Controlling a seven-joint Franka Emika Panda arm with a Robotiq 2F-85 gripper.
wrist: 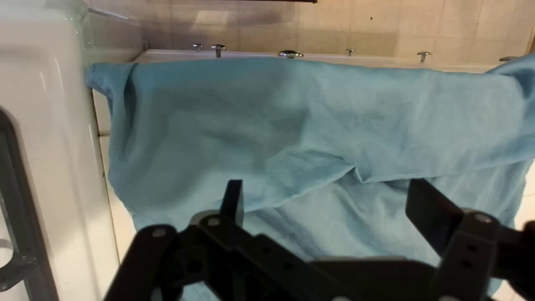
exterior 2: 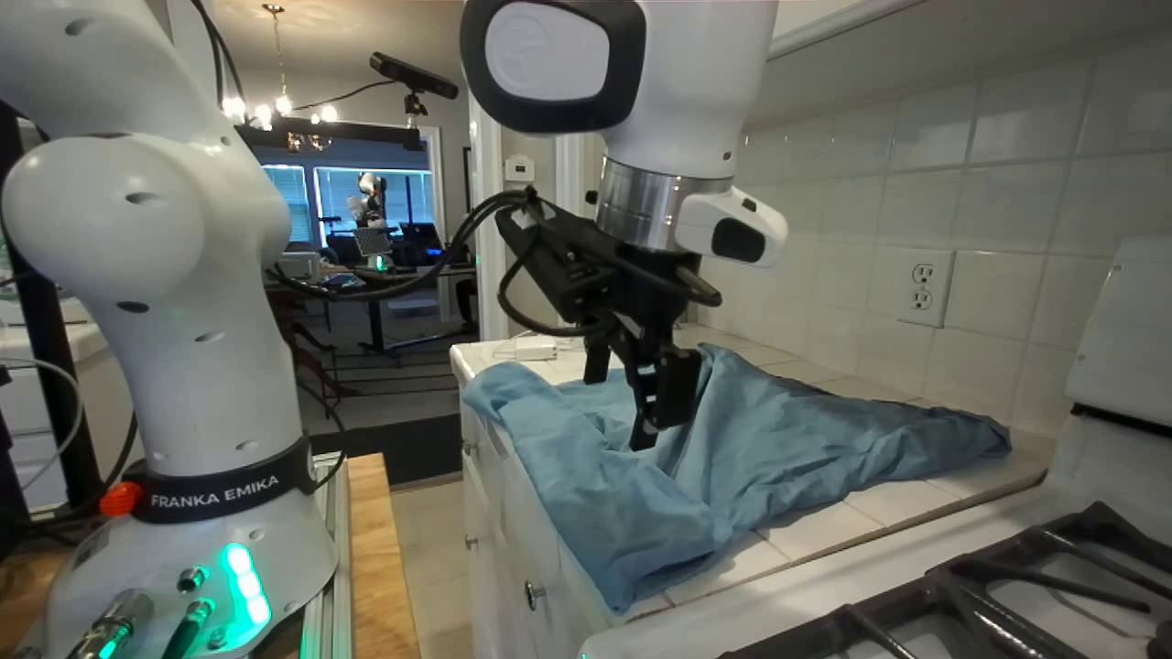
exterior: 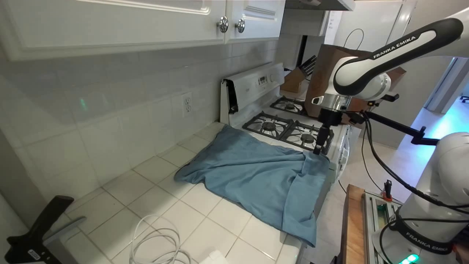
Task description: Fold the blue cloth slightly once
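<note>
The blue cloth [exterior: 253, 172] lies wrinkled on the tiled counter and hangs a little past the front edge, as also seen in an exterior view [exterior 2: 769, 458]. In the wrist view the cloth [wrist: 234, 121] has a band along the counter's front side lying over the rest, with a raised crease near its middle. My gripper [exterior: 318, 149] points down above the cloth. In the wrist view the gripper [wrist: 326, 186] has its fingers wide apart with nothing held between them. In an exterior view the gripper [exterior 2: 623, 403] appears just above the cloth; contact cannot be told.
A white stove [exterior: 263, 137] with black burner grates [exterior 2: 998, 595] adjoins the cloth. A white cable [exterior: 157, 238] and a black-handled tool [exterior: 40, 234] lie on the counter. A brown paper bag [exterior: 326, 80] stands behind the arm. Cabinets [exterior: 121, 25] hang above.
</note>
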